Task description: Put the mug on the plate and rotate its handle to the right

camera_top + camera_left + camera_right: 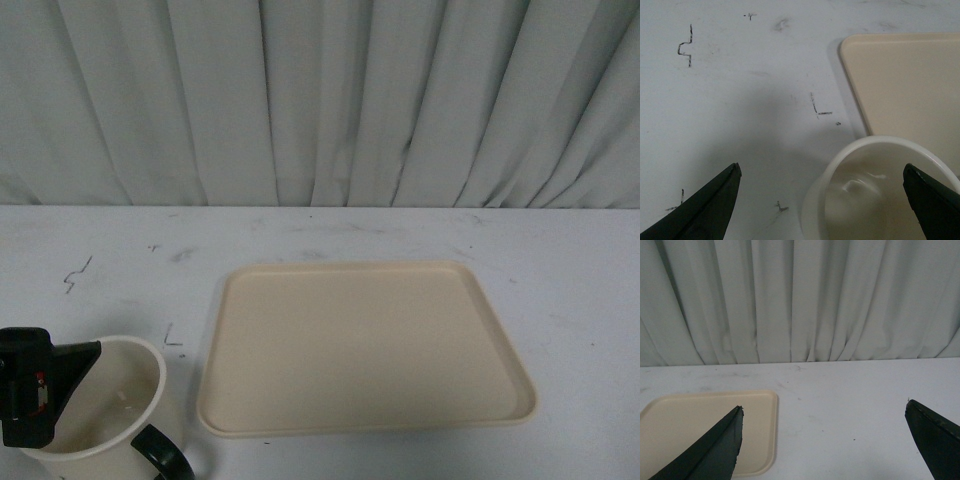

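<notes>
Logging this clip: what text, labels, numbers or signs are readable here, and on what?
No readable text anywhere.
Red-and-white sticker on the left gripper: too small to read.
Black pen scribbles on the table: no legible letters.
The mug and plate: no print showing.

Looks like a lab or test setup: a plain white table, scuffed and scribbled with black pen marks on its top, and right behind the table a pale grey pleated curtain screens the whole background
</notes>
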Controlling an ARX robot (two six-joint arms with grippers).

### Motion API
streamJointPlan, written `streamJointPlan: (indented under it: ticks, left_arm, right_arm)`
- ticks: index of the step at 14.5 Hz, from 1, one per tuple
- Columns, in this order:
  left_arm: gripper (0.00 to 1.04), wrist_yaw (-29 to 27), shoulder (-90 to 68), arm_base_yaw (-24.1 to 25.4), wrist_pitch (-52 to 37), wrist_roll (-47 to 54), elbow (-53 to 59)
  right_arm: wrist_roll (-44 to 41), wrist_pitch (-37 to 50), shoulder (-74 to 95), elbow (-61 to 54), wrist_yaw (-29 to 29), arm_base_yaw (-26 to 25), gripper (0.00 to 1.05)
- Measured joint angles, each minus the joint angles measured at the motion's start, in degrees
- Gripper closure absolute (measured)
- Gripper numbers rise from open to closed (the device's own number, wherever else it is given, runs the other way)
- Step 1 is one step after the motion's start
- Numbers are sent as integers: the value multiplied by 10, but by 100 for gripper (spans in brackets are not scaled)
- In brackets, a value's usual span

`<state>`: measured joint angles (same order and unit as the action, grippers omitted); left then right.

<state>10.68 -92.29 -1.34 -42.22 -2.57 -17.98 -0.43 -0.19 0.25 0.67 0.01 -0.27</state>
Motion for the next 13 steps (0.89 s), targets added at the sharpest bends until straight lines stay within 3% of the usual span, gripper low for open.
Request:
streamJointPlan:
  ticks: [9, 10, 13]
  left_arm:
    - [7, -6, -26, 7, -28, 38, 32]
    - [13, -6, -32, 6, -32, 41, 35]
    - [45, -15, -39, -3, -46, 41, 41]
  right_arm:
    - [0, 0, 0, 0, 0, 0, 6]
    - [0, 0, 0, 0, 0, 0, 6]
    - [0, 0, 0, 0, 0, 0, 6]
